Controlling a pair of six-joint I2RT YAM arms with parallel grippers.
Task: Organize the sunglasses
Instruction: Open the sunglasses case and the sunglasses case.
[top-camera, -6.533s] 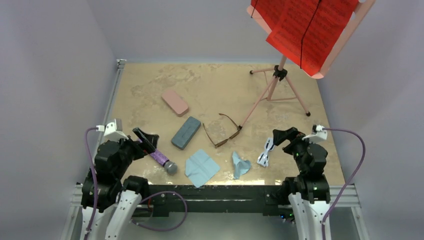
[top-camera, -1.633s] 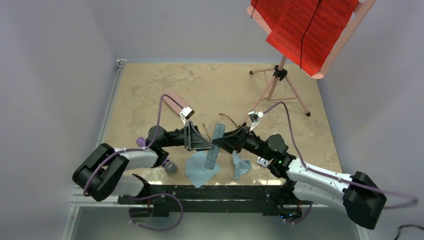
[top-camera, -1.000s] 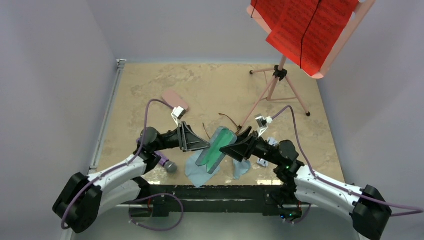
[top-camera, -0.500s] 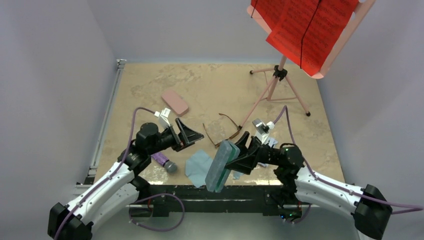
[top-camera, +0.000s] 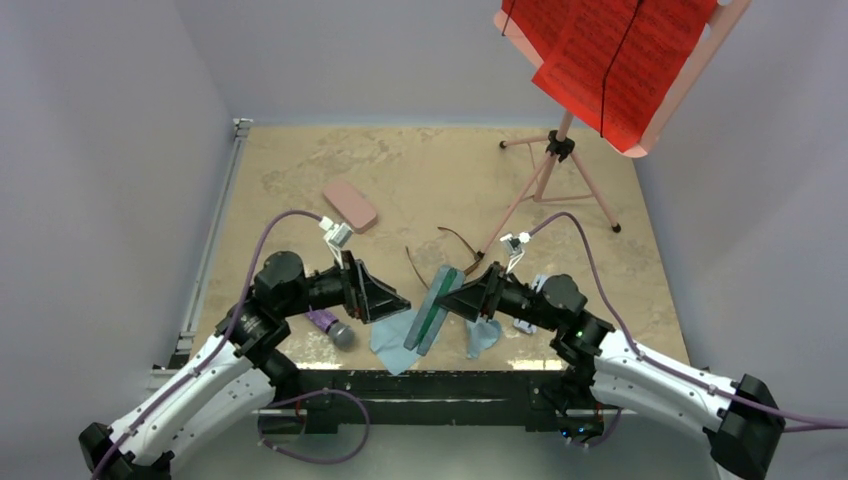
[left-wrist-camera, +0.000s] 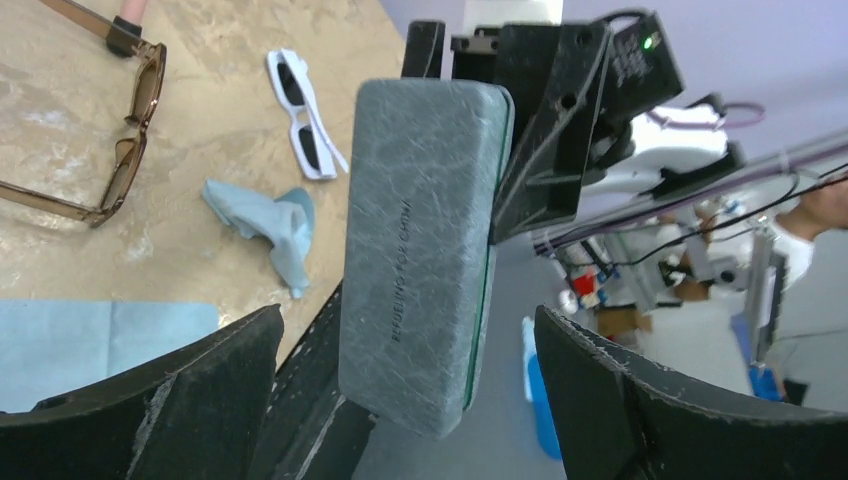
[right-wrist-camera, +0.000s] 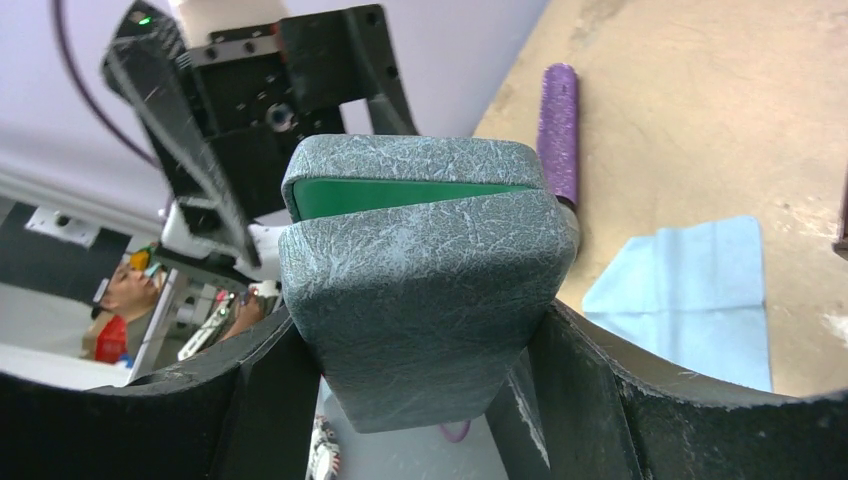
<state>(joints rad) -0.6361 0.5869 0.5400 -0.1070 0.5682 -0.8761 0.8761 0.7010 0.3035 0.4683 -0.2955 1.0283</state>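
My right gripper is shut on the end of the grey-blue case, which hangs tilted above the flat cloth. In the right wrist view the case fills the space between both fingers, its lid a crack ajar over green lining. My left gripper stands wide open facing the case without touching it. The brown sunglasses lie open on the table behind, and the white sunglasses lie further right. From above, the brown sunglasses are partly hidden by the arms.
A pink case lies at the back left. A purple cylinder sits under the left arm. A flat blue cloth and a crumpled one lie near the front edge. A music stand occupies the back right.
The left gripper let go of the case and opened wide, drew back left, then came in again. The right gripper keeps the case, whose wide-open lid has swung almost shut.
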